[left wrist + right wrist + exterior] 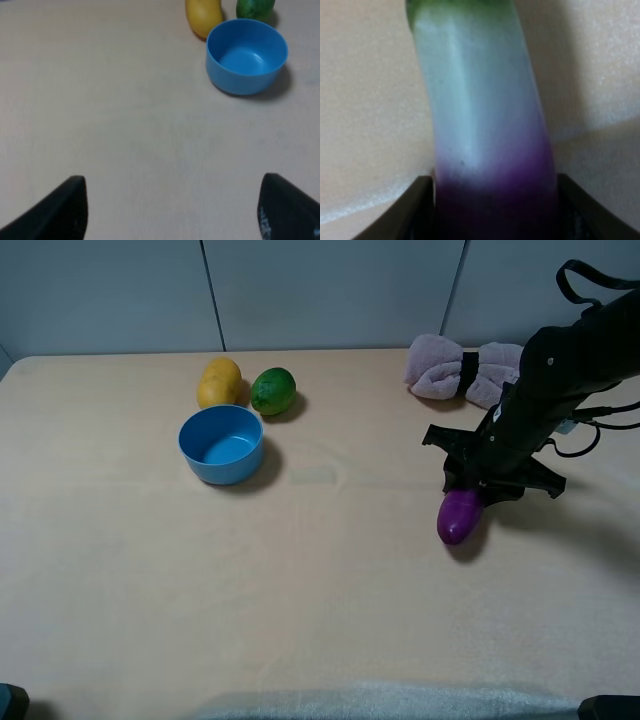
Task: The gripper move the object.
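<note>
The purple eggplant is at the right of the table, its purple end toward the front. My right gripper comes down on its far end from above. In the right wrist view the eggplant fills the frame, purple fading to white with a green tip, and the two black fingers press against its purple part on both sides, so the right gripper is shut on it. I cannot tell whether it rests on the table or hangs just above it. My left gripper is open and empty over bare table.
A blue bowl stands left of centre, with a yellow lemon and a green lime behind it. All three show in the left wrist view: bowl, lemon, lime. A pink towel lies at the back right.
</note>
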`<state>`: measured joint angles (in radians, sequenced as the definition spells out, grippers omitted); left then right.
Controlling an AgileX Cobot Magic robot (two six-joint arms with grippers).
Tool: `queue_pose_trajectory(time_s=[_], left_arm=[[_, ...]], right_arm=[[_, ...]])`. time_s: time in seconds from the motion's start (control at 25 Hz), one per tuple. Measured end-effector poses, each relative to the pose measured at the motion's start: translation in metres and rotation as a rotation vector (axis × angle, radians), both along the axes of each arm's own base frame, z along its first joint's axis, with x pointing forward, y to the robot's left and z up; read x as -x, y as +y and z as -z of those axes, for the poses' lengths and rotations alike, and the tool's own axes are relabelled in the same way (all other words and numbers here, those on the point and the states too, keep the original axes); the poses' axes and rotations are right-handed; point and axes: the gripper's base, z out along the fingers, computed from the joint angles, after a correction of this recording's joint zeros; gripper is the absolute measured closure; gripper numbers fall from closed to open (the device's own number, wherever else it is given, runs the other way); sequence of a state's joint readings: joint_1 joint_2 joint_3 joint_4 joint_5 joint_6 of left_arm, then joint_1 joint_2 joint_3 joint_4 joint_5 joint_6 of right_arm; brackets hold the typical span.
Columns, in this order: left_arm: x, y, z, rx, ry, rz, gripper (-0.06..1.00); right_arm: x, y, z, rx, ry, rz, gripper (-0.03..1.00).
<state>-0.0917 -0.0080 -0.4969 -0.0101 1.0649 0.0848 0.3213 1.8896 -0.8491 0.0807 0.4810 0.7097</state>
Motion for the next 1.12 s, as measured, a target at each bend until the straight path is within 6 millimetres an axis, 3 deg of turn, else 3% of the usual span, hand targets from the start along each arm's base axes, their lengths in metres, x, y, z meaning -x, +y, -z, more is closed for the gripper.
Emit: queue_pose_trajectory(time_s=[0.2, 0.32, 0.84, 1.12], left_arm=[[0.0, 0.0, 0.0, 0.0, 0.0, 0.0, 0.18], [0.0, 0.0, 0.0, 0.0, 0.0, 0.0, 0.18], [0.0, 0.0, 0.0, 0.0, 0.0, 0.0, 0.18], [0.0, 0.0, 0.0, 0.0, 0.0, 0.0, 0.18]], right_arm=[[0.0, 0.0, -0.003, -0.002, -0.008, -0.008, 0.6], [-0.001, 0.0, -0.014, -0.01, -0.046, -0.03, 0.6], [0.003, -0.001, -0.094, -0.074, -0.318, -0.092, 0.6], [-0.016, 0.01, -0.138, -0.069, -0.413, -0.21, 0.6]])
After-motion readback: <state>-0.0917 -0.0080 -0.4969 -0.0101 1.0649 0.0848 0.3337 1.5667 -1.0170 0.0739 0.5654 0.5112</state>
